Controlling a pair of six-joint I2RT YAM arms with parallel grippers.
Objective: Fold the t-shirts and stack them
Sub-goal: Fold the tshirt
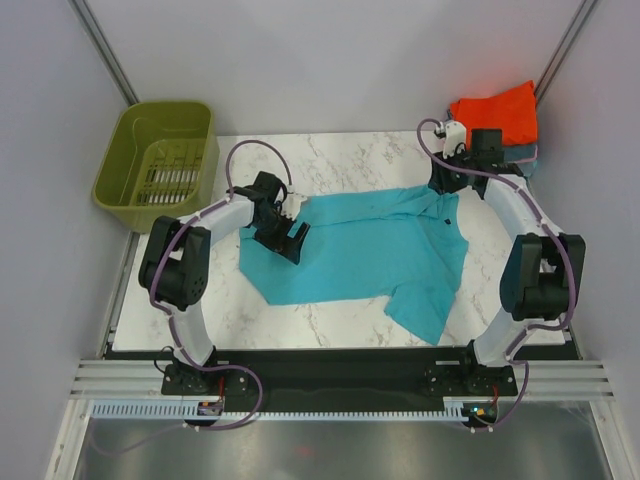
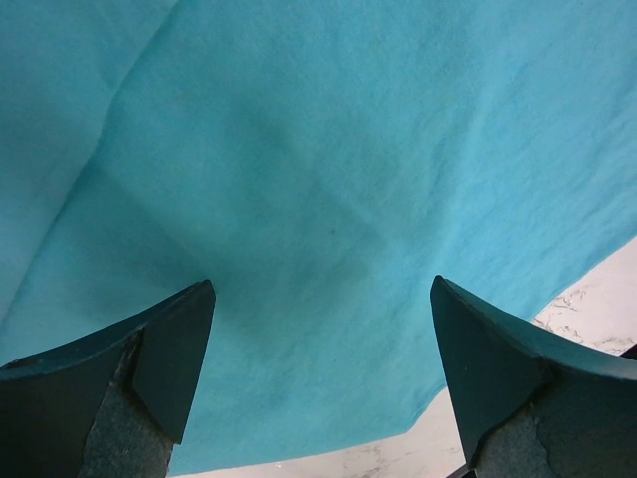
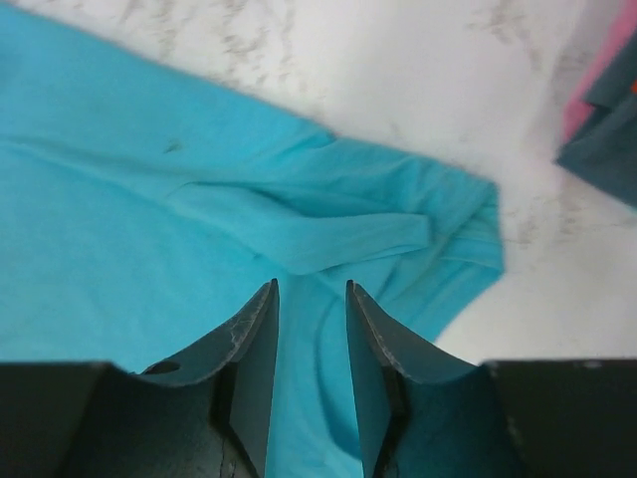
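Note:
A teal t-shirt [image 1: 370, 250] lies spread across the marble table, one sleeve reaching toward the front right. My left gripper [image 1: 290, 240] hovers wide open over the shirt's left part, and the left wrist view shows flat teal cloth [image 2: 328, 179] between its fingers [image 2: 323, 289]. My right gripper [image 1: 446, 192] is at the shirt's back right corner. Its jaws [image 3: 311, 287] stand a little apart over wrinkled cloth [image 3: 149, 219], with nothing pinched between them. A folded orange-red t-shirt [image 1: 497, 115] rests on a grey-blue one [image 1: 525, 155] at the back right corner.
An olive-green plastic basket [image 1: 160, 150] stands on the table's back left corner. Bare marble [image 1: 340, 155] shows behind the shirt and along the front edge. In the right wrist view, the edge of the folded stack [image 3: 607, 139] shows at the right.

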